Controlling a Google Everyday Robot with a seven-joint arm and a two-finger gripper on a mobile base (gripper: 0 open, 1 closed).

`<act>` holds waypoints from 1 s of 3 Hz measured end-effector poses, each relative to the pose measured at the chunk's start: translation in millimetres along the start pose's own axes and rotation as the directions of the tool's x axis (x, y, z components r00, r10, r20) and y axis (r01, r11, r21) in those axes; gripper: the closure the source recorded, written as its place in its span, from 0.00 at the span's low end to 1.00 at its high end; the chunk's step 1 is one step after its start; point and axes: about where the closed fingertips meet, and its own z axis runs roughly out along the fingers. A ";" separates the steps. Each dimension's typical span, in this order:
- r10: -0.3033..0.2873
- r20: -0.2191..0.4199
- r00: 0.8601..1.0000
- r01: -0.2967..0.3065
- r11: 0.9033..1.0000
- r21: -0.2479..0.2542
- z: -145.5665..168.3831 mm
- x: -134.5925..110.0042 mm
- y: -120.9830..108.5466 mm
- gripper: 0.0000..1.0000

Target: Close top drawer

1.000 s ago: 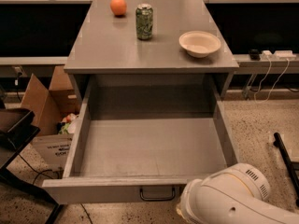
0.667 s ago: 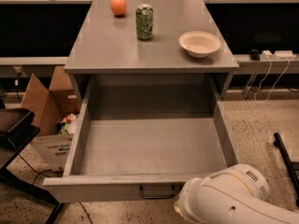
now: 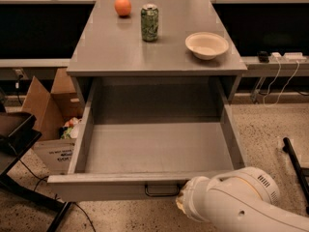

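Note:
The top drawer [image 3: 145,185] of the gray cabinet is pulled far out, and its deep gray box is empty. Its flat front faces me with a small dark wire handle [image 3: 161,191] at the middle. My white arm [image 3: 231,204] comes in from the bottom right. Its end sits against the drawer front just right of the handle. The gripper is at that end, hidden behind the arm. The lower drawers are out of view below the open one.
On the cabinet top [image 3: 106,47] stand an orange [image 3: 122,6], a green can [image 3: 149,22] and a beige bowl [image 3: 206,45]. An open cardboard box [image 3: 50,115] sits on the floor at the left, beside a dark stand [image 3: 17,134]. Cables [image 3: 277,81] and a dark bar [image 3: 295,163] lie at the right.
My arm's end has moved a little forward and left against the drawer front. The drawer front has slid slightly in toward the cabinet.

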 end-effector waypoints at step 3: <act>-0.040 0.091 0.995 0.036 0.999 0.040 9.6 -30.3 -31.6 1.00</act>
